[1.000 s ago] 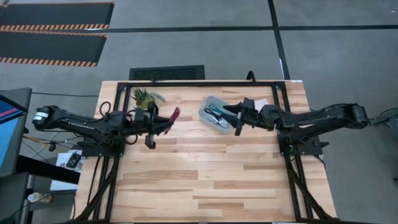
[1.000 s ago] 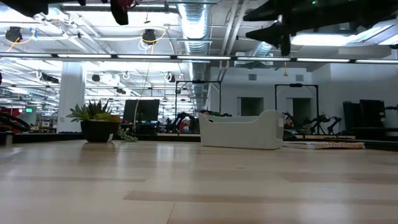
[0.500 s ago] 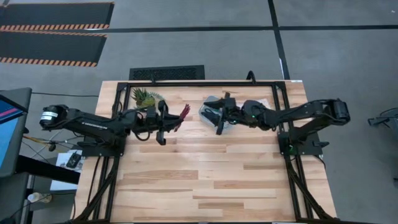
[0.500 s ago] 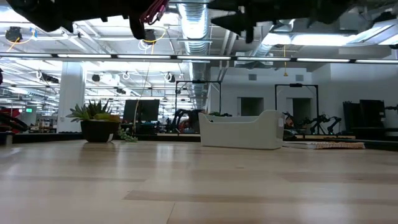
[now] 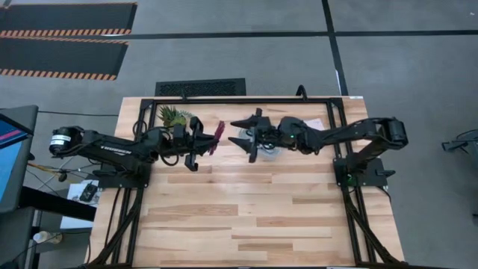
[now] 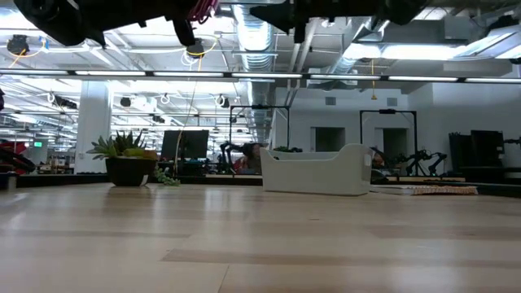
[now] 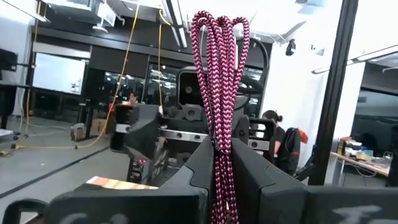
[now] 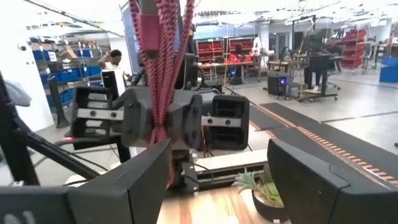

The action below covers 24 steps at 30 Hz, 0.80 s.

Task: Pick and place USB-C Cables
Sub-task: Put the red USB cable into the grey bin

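A maroon-red USB-C cable bundle stands between the fingers of my left gripper, which is shut on it high above the table's far middle. My right gripper faces it from the right, open, with both fingertips still short of the bundle. The clear bin rests on the table under my right arm, and the arm hides what lies in it. My left gripper pinches the bundle's lower end between its two fingers. The fingers come roughly level from the table's left. The looped end sticks up and out beyond the fingertips toward my right gripper. The whole bundle is lifted clear of the table.
A small potted plant stands at the table's far edge, just behind my left arm. The near half of the wooden table is bare wood. A black frame runs along the table's far edge.
My right gripper has left the bin and gone toward the table's left, rising and rolling, until its fingers stand just short of the cable. My left gripper has carried the cable a little toward the table's right, still shut on it.
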Motion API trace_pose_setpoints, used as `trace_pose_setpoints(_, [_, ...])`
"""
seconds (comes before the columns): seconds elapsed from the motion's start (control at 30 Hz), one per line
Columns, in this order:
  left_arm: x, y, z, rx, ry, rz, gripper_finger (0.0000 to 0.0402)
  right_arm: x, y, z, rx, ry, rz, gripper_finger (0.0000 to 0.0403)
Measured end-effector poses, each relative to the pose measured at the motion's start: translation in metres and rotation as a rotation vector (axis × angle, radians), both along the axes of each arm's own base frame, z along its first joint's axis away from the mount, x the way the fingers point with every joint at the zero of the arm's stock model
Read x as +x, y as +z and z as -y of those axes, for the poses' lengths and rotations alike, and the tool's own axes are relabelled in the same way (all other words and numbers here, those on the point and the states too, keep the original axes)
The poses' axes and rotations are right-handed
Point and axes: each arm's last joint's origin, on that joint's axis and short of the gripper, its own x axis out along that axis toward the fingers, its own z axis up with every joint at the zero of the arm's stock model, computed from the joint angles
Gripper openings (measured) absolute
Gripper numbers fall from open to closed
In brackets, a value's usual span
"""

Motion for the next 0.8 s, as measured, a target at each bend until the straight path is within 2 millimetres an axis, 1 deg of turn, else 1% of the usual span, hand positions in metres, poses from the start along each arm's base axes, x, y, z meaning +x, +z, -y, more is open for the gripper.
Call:
trace_pose_setpoints(0.07, [0.0, 0.0, 0.0, 0.0, -0.003, -0.003, 0.0016, 0.006, -0.001, 0.002, -0.002, -0.005, -0.007, 0.0299])
trace_pose_setpoints(0.2, [0.0, -0.001, 0.0, 0.011, 0.001, -0.011, 0.0016, 0.014, 0.006, 0.005, -0.008, 0.012, 0.015, 0.0308])
trace_pose_setpoints(0.37, [0.001, -0.002, 0.0, 0.023, 0.013, -0.028, 0.0016, 0.014, 0.013, 0.007, -0.013, 0.036, 0.03, 0.0311])
trace_pose_setpoints(0.63, [0.003, -0.006, -0.008, 0.003, 0.037, -0.041, 0.0016, 0.014, 0.028, 0.001, -0.015, 0.118, 0.075, 0.0311])
trace_pose_setpoints(0.8, [0.002, -0.005, -0.008, 0.005, 0.034, -0.032, 0.0016, 0.017, 0.025, -0.001, -0.009, 0.124, 0.063, 0.0311])
